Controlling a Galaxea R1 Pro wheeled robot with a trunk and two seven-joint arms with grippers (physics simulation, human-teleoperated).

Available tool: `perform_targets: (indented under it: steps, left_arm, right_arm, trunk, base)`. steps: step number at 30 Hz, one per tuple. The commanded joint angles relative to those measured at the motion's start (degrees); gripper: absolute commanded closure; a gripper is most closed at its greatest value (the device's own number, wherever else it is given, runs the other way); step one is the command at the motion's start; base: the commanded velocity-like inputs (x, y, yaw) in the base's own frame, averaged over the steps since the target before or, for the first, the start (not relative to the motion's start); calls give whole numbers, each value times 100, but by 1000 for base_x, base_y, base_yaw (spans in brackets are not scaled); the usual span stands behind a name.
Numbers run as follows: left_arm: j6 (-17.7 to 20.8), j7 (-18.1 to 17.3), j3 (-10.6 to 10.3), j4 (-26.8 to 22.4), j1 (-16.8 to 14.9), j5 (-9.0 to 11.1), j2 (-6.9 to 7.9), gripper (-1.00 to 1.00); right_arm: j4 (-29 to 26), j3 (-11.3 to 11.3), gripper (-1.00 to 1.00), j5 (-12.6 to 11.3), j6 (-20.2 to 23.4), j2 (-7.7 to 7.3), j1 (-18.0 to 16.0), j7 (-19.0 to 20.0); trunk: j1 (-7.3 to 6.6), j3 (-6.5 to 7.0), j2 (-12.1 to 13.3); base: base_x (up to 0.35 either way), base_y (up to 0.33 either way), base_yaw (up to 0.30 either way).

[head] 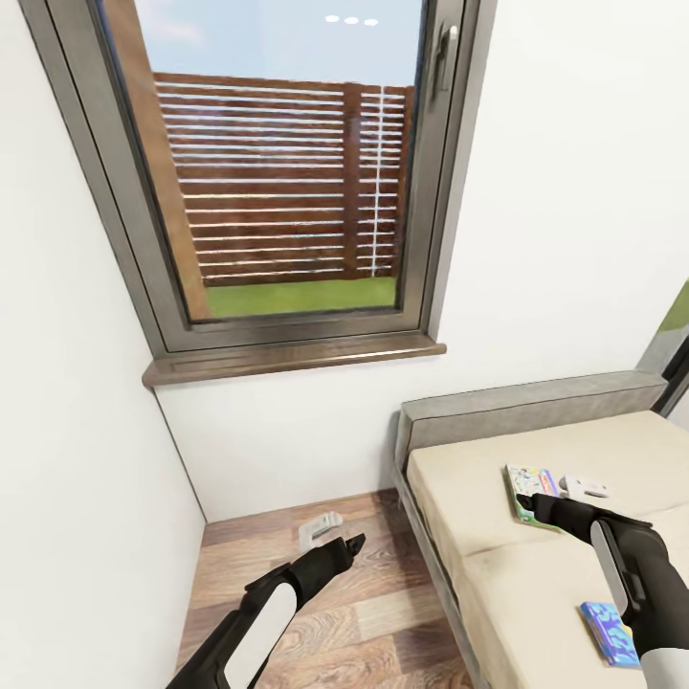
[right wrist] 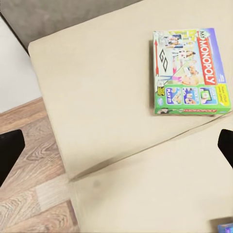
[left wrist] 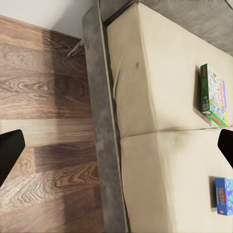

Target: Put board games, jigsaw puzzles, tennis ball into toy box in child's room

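Observation:
Two board games lie on the bed (head: 522, 399). The white-green Monopoly box (head: 528, 492) (left wrist: 213, 95) (right wrist: 189, 71) rests flat on the far beige cushion. The smaller blue colourful box (head: 610, 633) (left wrist: 224, 195) lies on the near cushion, and its corner (right wrist: 224, 227) shows in the right wrist view. My right gripper (head: 538, 508) (right wrist: 116, 148) hovers open above the bed, just short of the Monopoly box and holding nothing. Over the wooden floor beside the bed, my left gripper (head: 353, 545) (left wrist: 116, 148) is open and empty. The table, toy box, jigsaw puzzles and tennis ball are out of view.
A large window (head: 287, 172) with a brown sill fills the wall ahead. White walls close the corner at left. The small white shape by the Monopoly box is part of my right gripper. The small pale shape over the floor is part of my left gripper.

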Motion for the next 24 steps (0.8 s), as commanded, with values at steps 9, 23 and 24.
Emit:
perform_targets:
  steps: [9, 23, 24]
  left_arm:
    - [13, 47, -9, -11, -3, 60, 2, -100]
    - [13, 68, -17, -11, -3, 55, 0, -100]
    - [13, 68, -17, -11, -3, 55, 0, -100]
  right_arm:
    - [-6, -10, -100, -3, 31, -3, -4, 26]
    - [-6, -11, -100, -3, 31, -9, -4, 26]
    - [-6, -11, -100, -3, 31, -9, -4, 26]
  trunk:
    - [0, -6, -3]
    - [0, -6, -3]
    - [0, -6, -3]
  base:
    - [0, 23, -1]
    - [7, 5, 0]
    - [59, 6, 0]
